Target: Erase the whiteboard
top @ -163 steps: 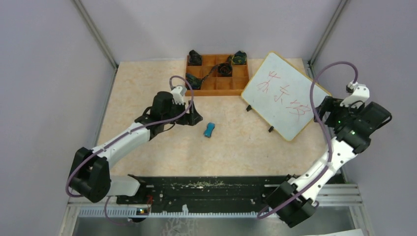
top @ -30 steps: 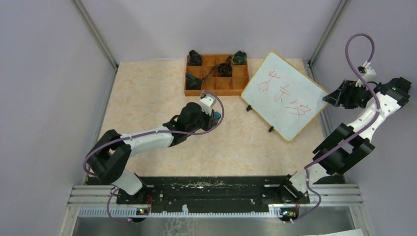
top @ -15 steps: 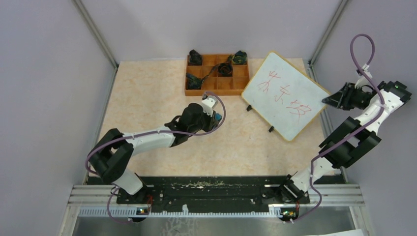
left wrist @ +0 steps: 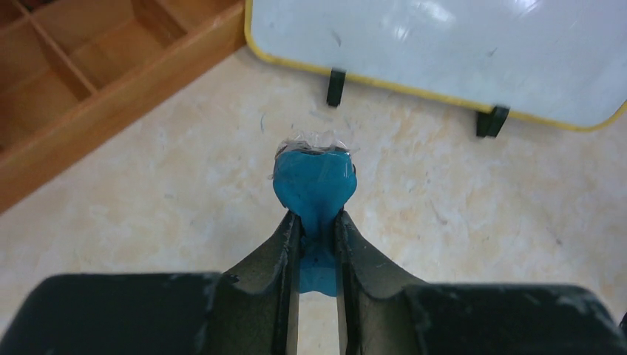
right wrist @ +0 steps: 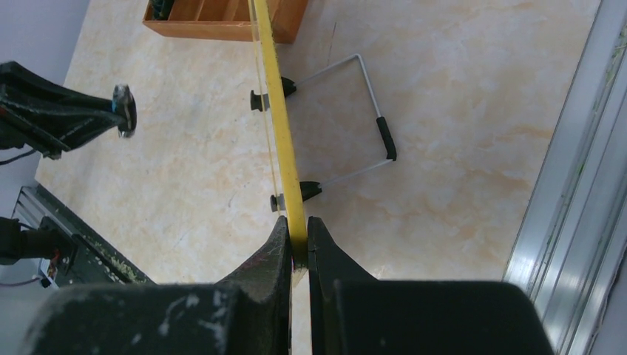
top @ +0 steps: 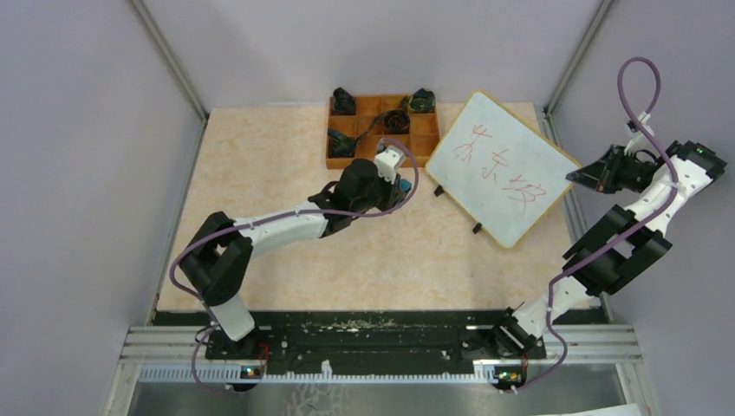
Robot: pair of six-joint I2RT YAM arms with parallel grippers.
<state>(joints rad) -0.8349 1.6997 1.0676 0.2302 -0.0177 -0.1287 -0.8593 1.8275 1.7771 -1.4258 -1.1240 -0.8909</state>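
The whiteboard [top: 503, 169] stands tilted at the back right, with red handwritten marks on its face. My right gripper [top: 574, 176] is shut on the yellow frame of its right edge, which the right wrist view shows edge-on [right wrist: 285, 148] between the fingers [right wrist: 297, 222]. My left gripper [top: 400, 184] hangs just left of the board, shut on a blue eraser [left wrist: 314, 181] that sticks out past the fingertips [left wrist: 316, 216]. In the left wrist view the whiteboard's lower edge [left wrist: 444, 52] and its black feet lie a short way ahead of the eraser.
An orange compartment tray [top: 373, 162] with dark cables in it sits at the back, left of the board and close to the left gripper. A wire stand [right wrist: 377, 126] props the board from behind. A metal rail [right wrist: 584, 185] runs along the table's right edge.
The right gripper has shut on the whiteboard's right edge. The left arm has carried the blue eraser rightward and farther back, closer to the board.
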